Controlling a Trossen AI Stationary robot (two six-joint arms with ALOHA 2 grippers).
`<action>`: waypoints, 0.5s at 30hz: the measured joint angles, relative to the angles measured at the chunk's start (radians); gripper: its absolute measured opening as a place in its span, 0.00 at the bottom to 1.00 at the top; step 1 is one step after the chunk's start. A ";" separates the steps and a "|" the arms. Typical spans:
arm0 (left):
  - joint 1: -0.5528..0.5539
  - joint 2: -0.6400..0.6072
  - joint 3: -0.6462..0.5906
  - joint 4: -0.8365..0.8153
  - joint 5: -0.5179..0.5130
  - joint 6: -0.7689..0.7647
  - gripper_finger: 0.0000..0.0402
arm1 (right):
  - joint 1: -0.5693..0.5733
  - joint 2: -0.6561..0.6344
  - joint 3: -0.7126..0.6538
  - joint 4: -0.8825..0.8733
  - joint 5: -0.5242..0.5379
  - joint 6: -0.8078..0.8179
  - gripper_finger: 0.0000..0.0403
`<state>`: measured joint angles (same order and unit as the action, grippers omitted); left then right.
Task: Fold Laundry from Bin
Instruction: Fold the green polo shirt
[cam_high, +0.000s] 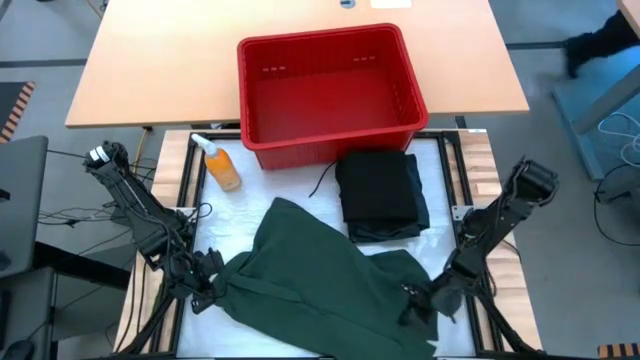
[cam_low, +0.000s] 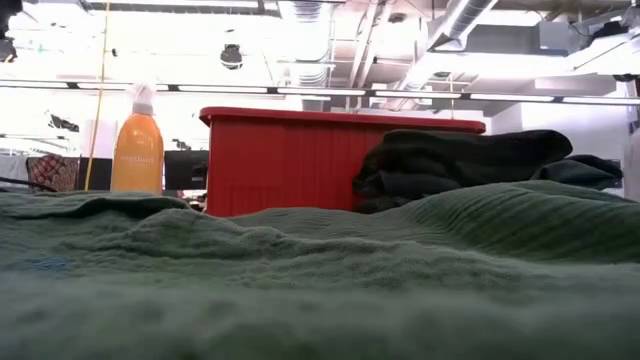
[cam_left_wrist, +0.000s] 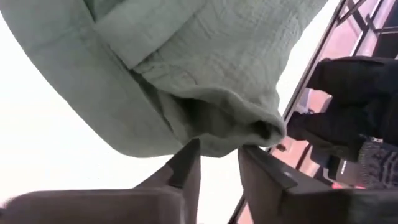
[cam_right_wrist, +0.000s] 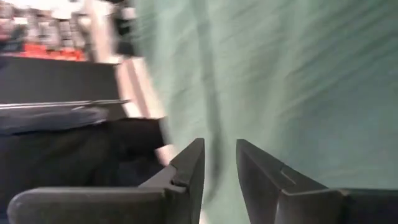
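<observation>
Rumpled dark green shirt (cam_high: 320, 270)

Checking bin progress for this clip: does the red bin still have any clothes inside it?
No. In the high view the red bin shows only its bare floor, while the green shirt and a folded dark stack lie on the table.

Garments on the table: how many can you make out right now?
2 for certain: a green shirt spread across the near half, and a folded black stack in front of the red basket. The stack may hold more than one piece; the basket looks empty.
</observation>
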<state>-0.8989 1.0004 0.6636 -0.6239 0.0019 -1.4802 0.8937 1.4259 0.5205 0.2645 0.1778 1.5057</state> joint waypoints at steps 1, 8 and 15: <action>0.000 0.000 0.000 0.002 0.003 -0.008 0.25 | -0.014 0.003 0.000 -0.031 0.000 -0.003 0.29; 0.001 -0.027 0.039 0.046 -0.165 0.053 0.38 | -0.078 0.005 0.000 -0.272 0.002 -0.007 0.29; 0.103 -0.076 0.063 0.066 -0.522 0.243 0.39 | -0.136 0.002 0.004 -0.394 0.004 -0.032 0.29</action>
<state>-0.7958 0.9249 0.7267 -0.5579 -0.5202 -1.2369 0.7578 1.4281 0.5247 -0.1295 0.1821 1.4738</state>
